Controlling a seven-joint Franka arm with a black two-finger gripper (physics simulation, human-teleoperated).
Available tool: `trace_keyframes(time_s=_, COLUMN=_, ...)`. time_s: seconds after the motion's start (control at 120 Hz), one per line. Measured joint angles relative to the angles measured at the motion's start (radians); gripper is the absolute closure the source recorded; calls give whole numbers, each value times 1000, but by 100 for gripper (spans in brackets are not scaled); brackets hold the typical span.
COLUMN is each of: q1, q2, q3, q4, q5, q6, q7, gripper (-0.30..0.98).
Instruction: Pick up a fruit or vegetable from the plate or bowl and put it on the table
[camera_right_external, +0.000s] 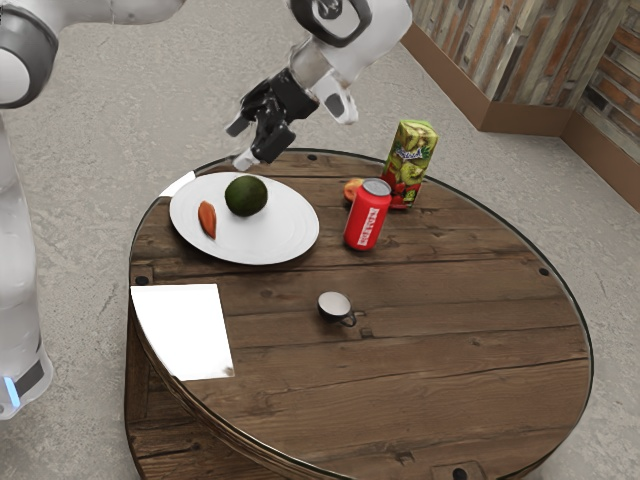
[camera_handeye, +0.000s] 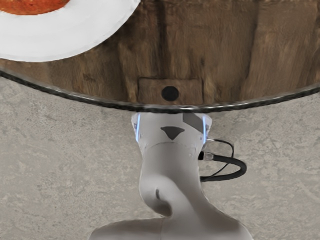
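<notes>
My gripper is up in the air by the table's far edge, just beyond the white plate in the exterior view. Its two fingers stand apart with nothing between them. On the plate lie a dark green avocado and, toward the exterior view's left, a small orange-red carrot-like piece. The wooden table is round. In the wrist view, part of the plate appears with an orange-red item on it.
A red can, a juice carton and a partly hidden peach-coloured fruit stand close together beside the plate. A small cup is near the table's middle. A bright white patch lies at the exterior view's left.
</notes>
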Motion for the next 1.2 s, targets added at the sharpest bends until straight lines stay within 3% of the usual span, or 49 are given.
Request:
trace_keyframes(time_s=0.133, q1=7, q2=-2, q3=-5, q4=-70, q5=2, q6=310, q7=-5, gripper=0)
trace_keyframes(time_s=0.25, q1=15, q2=-19, q3=49, q4=-113, q5=-7, q6=452, q7=-94, gripper=0)
trace_keyframes(time_s=0.642, q1=110, q2=-36, q3=218, q4=-283, q5=-13, q6=656, q7=-332, gripper=0)
trace_keyframes(time_s=1.2, q1=123, q2=-36, q3=269, q4=-456, q5=-38, q6=802, q7=-422, gripper=0)
